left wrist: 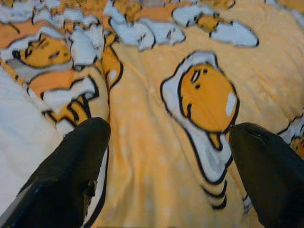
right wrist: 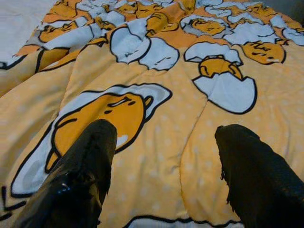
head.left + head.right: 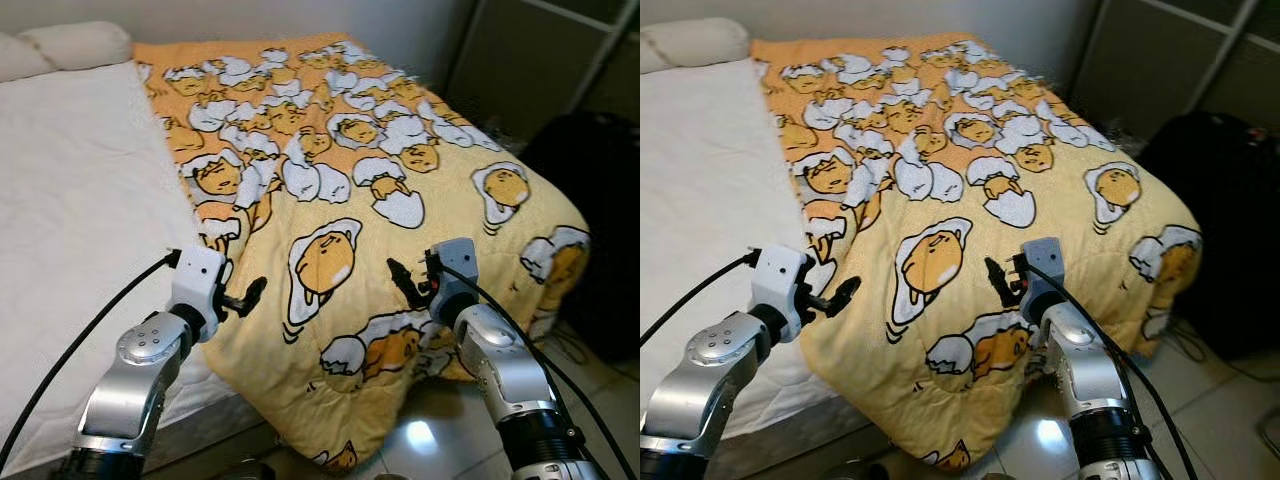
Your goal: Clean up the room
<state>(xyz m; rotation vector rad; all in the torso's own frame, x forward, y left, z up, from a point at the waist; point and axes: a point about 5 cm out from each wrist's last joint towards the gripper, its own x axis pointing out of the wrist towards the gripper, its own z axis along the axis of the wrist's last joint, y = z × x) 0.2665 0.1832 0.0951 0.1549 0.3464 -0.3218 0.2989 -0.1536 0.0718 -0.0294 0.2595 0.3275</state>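
Grippers both raised over the foot of the bed, fingers spread, gripping nothing. Left gripper (image 3: 243,297) hovers by the blanket's (image 3: 400,160) folded-in left edge, just beside the bare white sheet (image 3: 70,180); right gripper (image 3: 410,283) sits over the middle of the yellow egg-print blanket, which covers the right half of the bed and hangs over the foot corner. Step looks like pre-grasp for spreading the blanket (my guess). Next move calls for lowering and pinching fabric at the edge. Pillow (image 3: 75,42) at the head.

A white mattress (image 3: 70,190) stands on glossy tiled floor (image 3: 425,435).
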